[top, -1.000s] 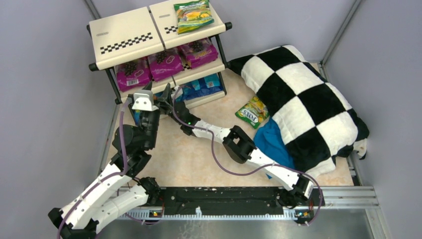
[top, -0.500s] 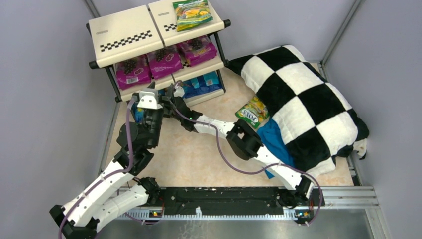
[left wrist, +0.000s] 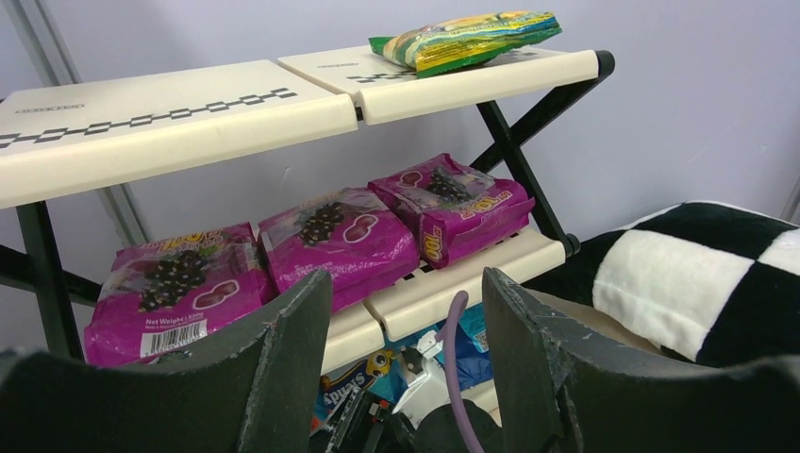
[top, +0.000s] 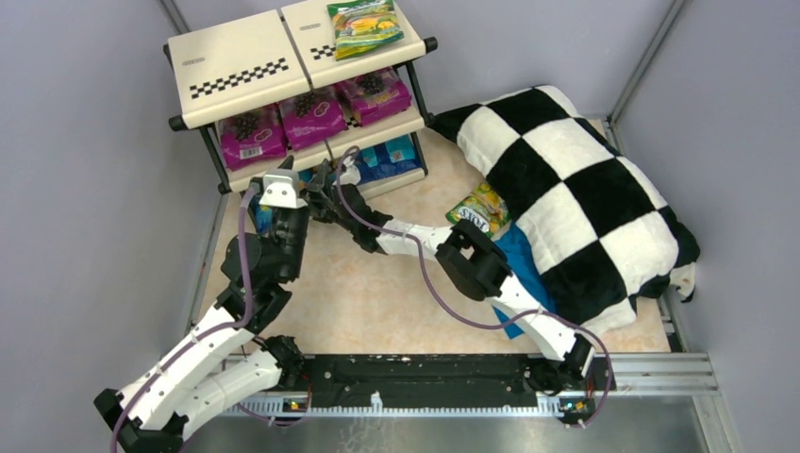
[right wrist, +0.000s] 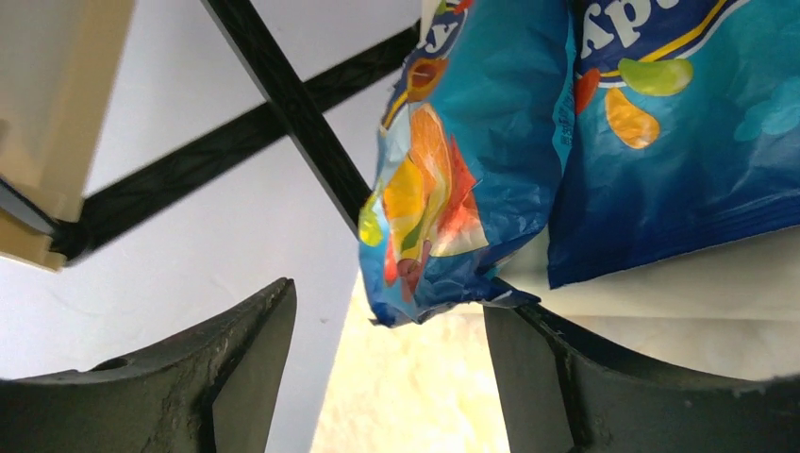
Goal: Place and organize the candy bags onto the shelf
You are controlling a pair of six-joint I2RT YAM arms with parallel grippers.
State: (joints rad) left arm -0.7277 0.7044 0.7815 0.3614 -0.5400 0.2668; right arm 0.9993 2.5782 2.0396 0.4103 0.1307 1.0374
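Note:
The shelf (top: 236,66) stands at the back left. A green-yellow candy bag (top: 363,26) lies on its top tier, three magenta bags (top: 311,118) on the middle tier and blue bags (top: 382,159) on the bottom tier. Another green-yellow bag (top: 479,209) lies on the floor against the pillow. My left gripper (top: 287,174) is open and empty before the shelf's lower left (left wrist: 141,113), with the magenta bags (left wrist: 340,236) beyond. My right gripper (top: 325,189) is open at the bottom tier. A blue bag (right wrist: 453,170) hangs just above its jaws, ungripped, beside another (right wrist: 679,132).
A black-and-white checkered pillow (top: 575,179) fills the right side, with a plain blue cloth (top: 524,269) under its near edge. Grey walls close in the left, back and right. My two arms cross close together in front of the shelf.
My right arm has drawn back slightly from the shelf's bottom tier. My left gripper shifted slightly right a second ago, then held still.

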